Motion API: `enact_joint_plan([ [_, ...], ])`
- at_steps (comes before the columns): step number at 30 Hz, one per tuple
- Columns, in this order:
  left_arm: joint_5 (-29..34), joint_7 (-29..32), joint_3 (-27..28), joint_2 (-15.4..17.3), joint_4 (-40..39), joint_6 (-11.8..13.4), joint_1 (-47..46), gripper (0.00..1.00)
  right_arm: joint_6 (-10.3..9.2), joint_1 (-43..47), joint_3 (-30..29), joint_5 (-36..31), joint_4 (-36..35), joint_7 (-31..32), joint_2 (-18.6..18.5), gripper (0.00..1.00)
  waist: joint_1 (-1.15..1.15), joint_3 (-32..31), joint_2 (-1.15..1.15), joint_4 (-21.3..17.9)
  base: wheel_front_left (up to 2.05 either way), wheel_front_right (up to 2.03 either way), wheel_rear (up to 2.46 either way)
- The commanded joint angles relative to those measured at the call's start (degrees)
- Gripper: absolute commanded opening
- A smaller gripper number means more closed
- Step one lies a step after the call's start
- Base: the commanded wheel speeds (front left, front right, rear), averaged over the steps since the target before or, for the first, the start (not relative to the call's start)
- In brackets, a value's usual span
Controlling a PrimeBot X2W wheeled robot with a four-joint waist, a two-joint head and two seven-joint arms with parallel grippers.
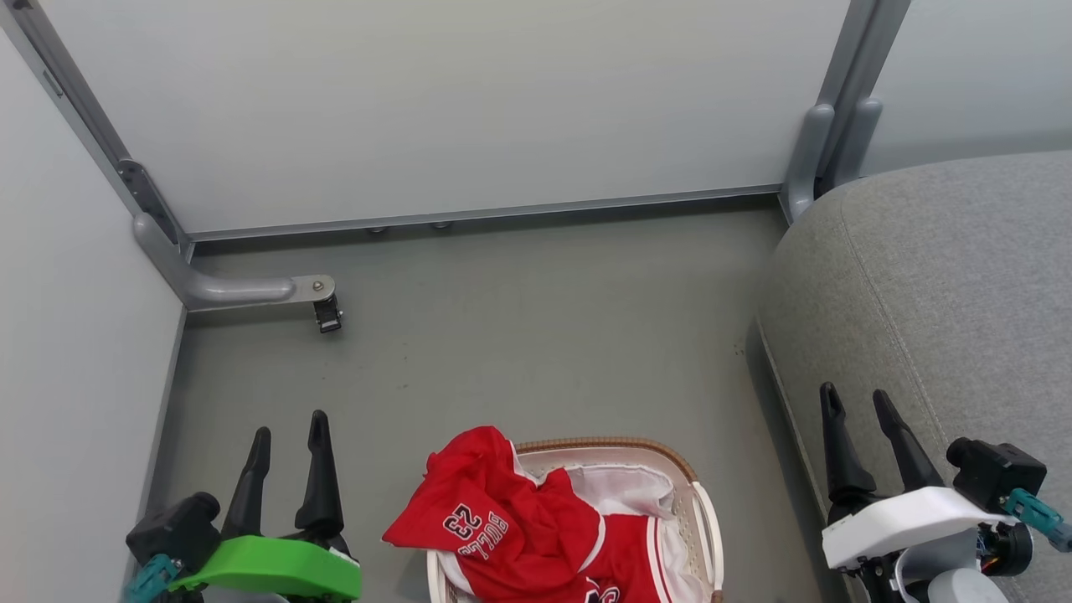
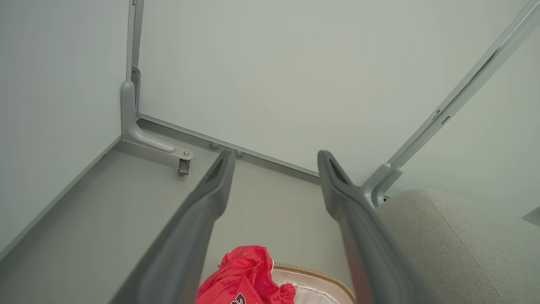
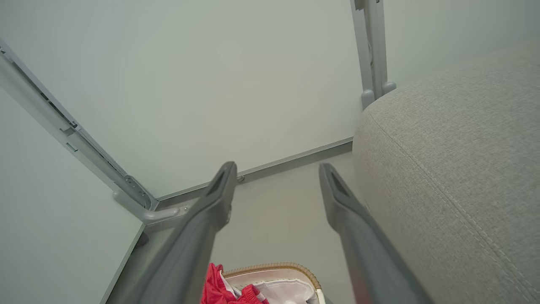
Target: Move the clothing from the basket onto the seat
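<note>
**Head view: clothing (image 1: 502,523) lies in the basket (image 1: 702,511), both claws empty**

The red clothing is heaped in the basket at the bottom middle of the head view, on the grey floor (image 1: 519,335). One red piece with white lettering and the number 23 spills over the basket's left rim and hangs outside it. A second red piece with white stripes lies deeper in. The white liner (image 1: 628,490) shows behind them, under the brown rim.

The seat (image 1: 938,293) fills the right side, its rounded edge and stitched seam facing the basket. It stands near the basket but apart from it, and no red fabric lies on it.

The left claw (image 1: 290,423) sits at the lower left, beside the basket and clear of it. Its two dark fingers are spread apart with nothing between them. The right claw (image 1: 854,390) is at the lower right in front of the seat's edge, its fingers likewise apart and holding nothing.

Pale wall panels (image 1: 435,109) close off the far side, and a grey metal bracket (image 1: 243,291) rests on the floor at the left corner.
</note>
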Motion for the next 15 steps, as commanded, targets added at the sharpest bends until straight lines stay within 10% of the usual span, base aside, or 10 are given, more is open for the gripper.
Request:
enact_joint_plan([
  [1,1.84,-0.45,-0.3,0.43,-0.06,0.24,0.16,1.0,0.01,-0.23,-0.01,-1.49,-0.06,-0.57,-0.32,1.0,0.0,0.02,0.5,0.03,0.0,0.0,0.0],
  [15,8.15,-2.12,-1.8,0.48,1.81,0.47,0.28,1.0,0.02,0.08,0.14,-7.41,0.2,-2.3,-0.41,1.0,0.0,0.28,0.57,0.27,0.0,0.0,0.0],
])
